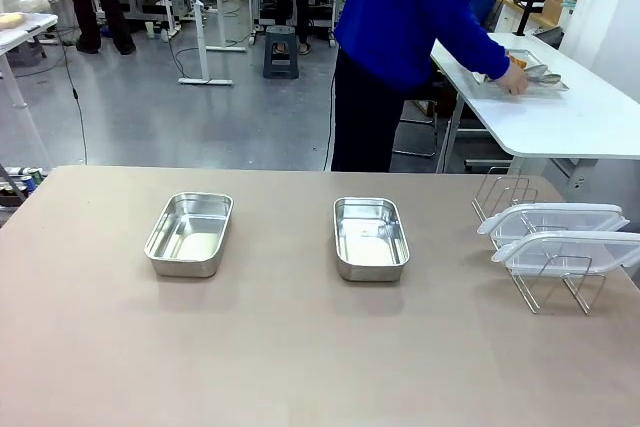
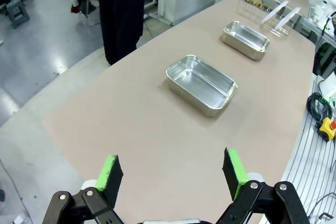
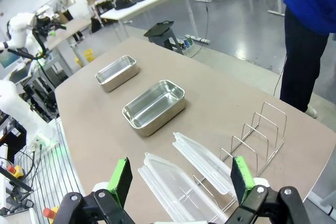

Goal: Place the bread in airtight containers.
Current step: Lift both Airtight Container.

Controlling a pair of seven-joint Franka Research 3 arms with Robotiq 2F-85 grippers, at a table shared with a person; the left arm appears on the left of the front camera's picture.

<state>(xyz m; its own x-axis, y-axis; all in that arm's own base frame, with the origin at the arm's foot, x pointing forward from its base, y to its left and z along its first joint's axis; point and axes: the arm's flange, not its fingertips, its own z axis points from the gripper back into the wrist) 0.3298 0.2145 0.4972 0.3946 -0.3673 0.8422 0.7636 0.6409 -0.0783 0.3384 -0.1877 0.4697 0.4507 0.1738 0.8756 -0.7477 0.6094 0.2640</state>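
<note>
Two empty steel airtight containers stand side by side on the brown table, the left one and the right one. My left gripper hovers open above the table's end, with one tin ahead of it and the other beyond. My right gripper is open above the clear lids, facing the two tins. A golden-brown bit by the person's hand on a side table may be the bread; it is too small to tell.
A wire rack at the table's right holds two clear lids. A person in blue stands at the far edge, turned to a white side table, hand on a metal tray.
</note>
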